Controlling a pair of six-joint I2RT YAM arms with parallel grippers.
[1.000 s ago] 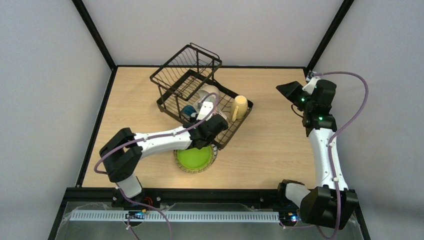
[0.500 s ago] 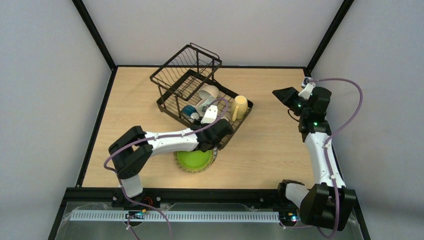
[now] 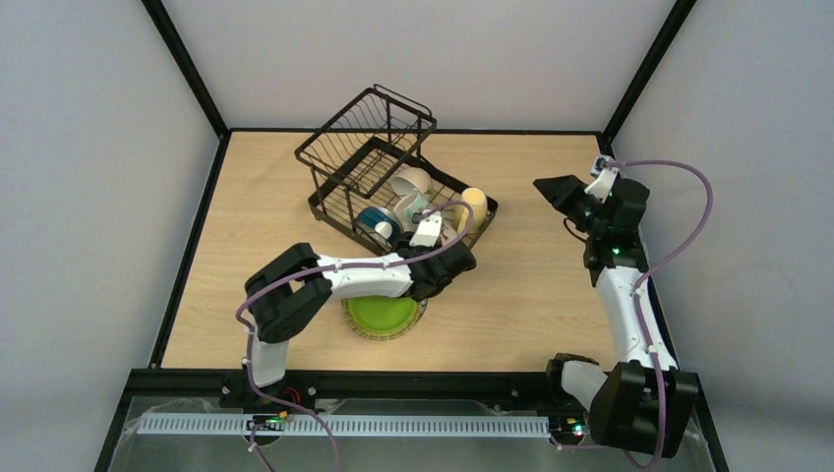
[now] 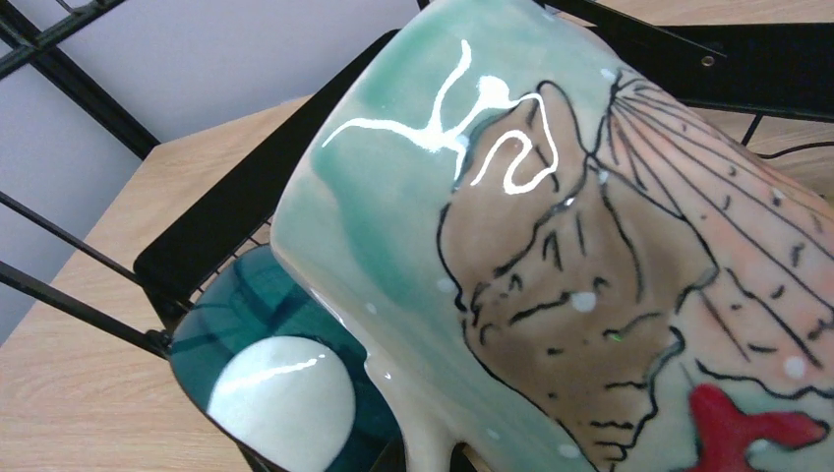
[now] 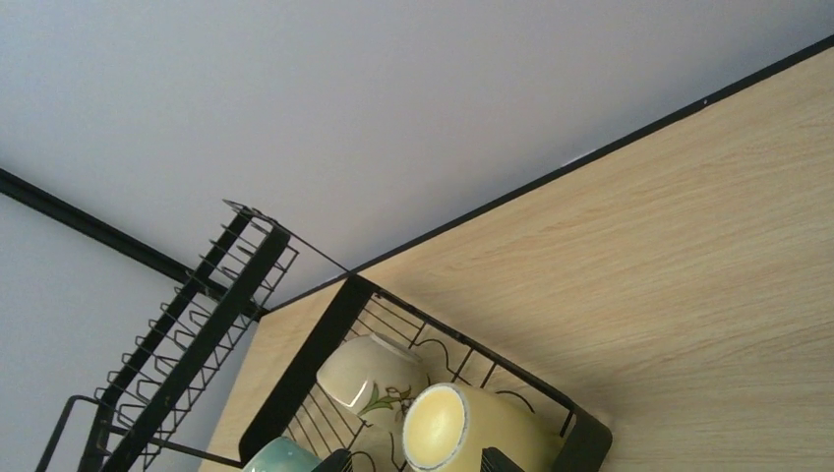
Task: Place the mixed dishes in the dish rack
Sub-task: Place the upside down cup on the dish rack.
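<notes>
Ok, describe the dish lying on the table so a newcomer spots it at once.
Find the black wire dish rack at the far middle of the table. Just in front of its near edge, partly under the left arm, lies the green plate: flat, striped-rimmed, the only dish on bare wood.

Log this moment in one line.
left gripper: shut, at painted mug over rack | right gripper: open, empty | yellow mug: in rack | green plate: on table, unloaded

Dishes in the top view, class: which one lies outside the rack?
The green plate, flat on the table beside the near edge of the rack; everything else is within the rack's frame.
</notes>
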